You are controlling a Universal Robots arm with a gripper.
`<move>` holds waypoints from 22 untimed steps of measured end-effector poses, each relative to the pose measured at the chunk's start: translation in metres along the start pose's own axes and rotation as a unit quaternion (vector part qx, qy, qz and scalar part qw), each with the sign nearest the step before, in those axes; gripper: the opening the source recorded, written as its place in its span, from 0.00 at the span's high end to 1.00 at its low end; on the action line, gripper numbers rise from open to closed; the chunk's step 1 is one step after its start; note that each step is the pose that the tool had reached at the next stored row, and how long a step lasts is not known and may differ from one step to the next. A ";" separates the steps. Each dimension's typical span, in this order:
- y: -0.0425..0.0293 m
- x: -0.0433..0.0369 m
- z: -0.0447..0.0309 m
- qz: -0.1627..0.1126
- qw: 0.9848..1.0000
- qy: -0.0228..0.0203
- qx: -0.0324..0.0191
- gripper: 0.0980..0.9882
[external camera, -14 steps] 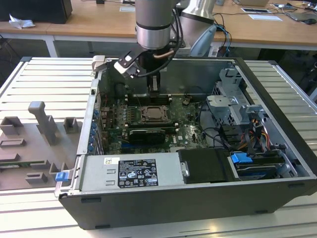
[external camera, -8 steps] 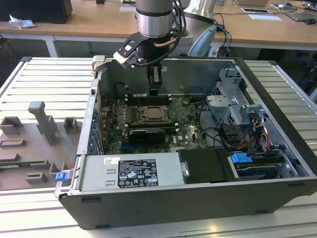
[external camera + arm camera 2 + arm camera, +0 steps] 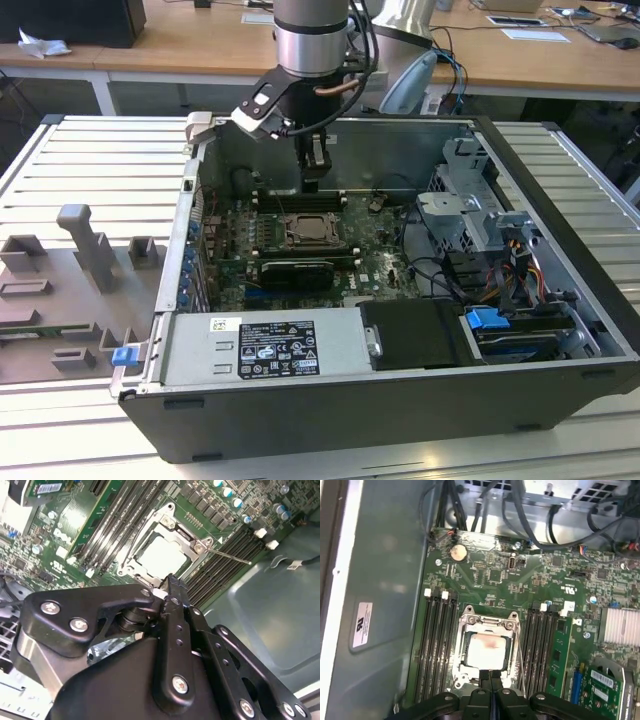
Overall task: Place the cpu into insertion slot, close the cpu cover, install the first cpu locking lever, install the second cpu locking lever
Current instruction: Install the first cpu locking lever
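Cpu (image 3: 487,649) sits in the insertion slot (image 3: 457,682), with the cpu cover (image 3: 488,622) flat over its edges. The gripper (image 3: 490,676) hovers above the slot's edge, fingers pressed together and holding nothing. Memory slots (image 3: 439,645) flank the slot. A locking lever (image 3: 231,558) juts outward. The bare case wall (image 3: 385,580) lies beyond.

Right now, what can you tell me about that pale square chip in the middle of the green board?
The cpu is a small flat square chip with a pale silver-beige metal face. It lies flat on the green motherboard, between rows of long black memory slots. The silvery cpu cover frames it, its face showing through the window. The black pincer, fingers together, hangs over one edge; contact cannot be told.
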State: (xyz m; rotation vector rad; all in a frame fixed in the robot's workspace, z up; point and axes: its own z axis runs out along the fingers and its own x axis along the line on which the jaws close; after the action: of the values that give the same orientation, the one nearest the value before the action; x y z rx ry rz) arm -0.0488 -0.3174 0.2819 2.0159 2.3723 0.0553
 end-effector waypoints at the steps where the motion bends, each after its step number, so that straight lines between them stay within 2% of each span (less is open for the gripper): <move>1: 0.0000 0.0000 -0.0001 -0.010 1.000 0.000 0.000 0.99; 13: 0.0000 -0.0001 -0.0001 -0.045 0.999 0.002 0.000 0.99; 22: 0.0000 -0.0002 -0.0001 -0.075 0.997 0.003 0.000 0.99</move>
State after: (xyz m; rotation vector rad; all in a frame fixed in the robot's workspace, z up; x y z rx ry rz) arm -0.0488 -0.3176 0.2819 1.8327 2.5200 0.0585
